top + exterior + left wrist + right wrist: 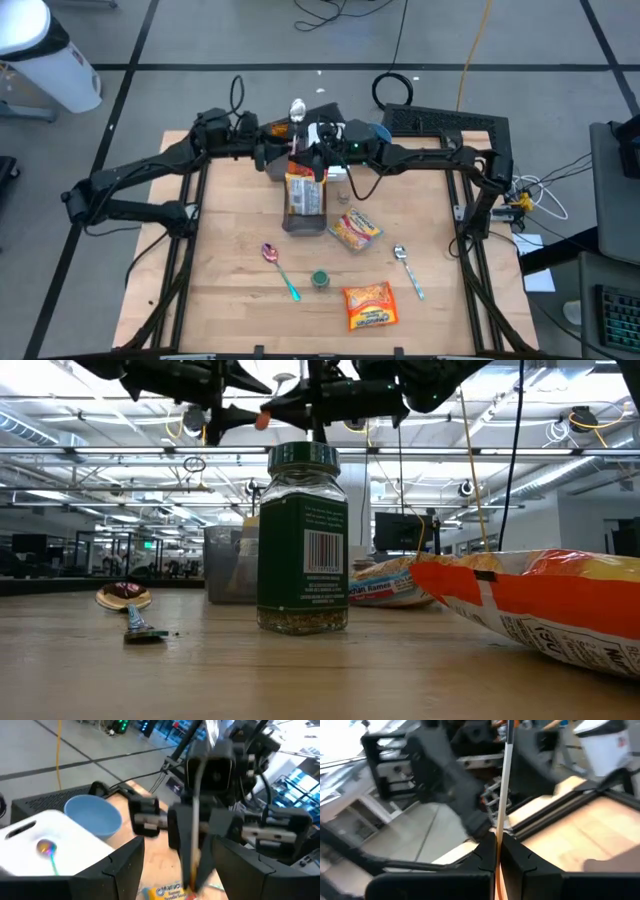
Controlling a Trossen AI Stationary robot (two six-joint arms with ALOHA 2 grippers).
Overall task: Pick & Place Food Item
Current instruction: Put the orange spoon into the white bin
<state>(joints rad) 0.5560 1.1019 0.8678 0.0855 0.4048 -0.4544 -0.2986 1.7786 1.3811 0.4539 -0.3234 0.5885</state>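
An orange-brown food packet rests at the table's far middle, in a clear container. My right gripper comes in from the right and is shut on a spoon's thin handle. My left gripper faces it from the left, open and holding nothing. In the left wrist view its two fingers stand apart on either side of the right gripper and the spoon's thin handle. A second packet and an orange packet lie flat on the table. My right gripper pinches the spoon's handle between its two shut fingers. The fingers lie about level and come from the table's right. The spoon is held bowl up, its handle seen as a thin strip, clear of the table.
A green spice jar stands upright near the front middle. Two spoons lie on the wood. A white rack with a blue bowl and a spoon sits at the far edge. Metal frame rails border the table.
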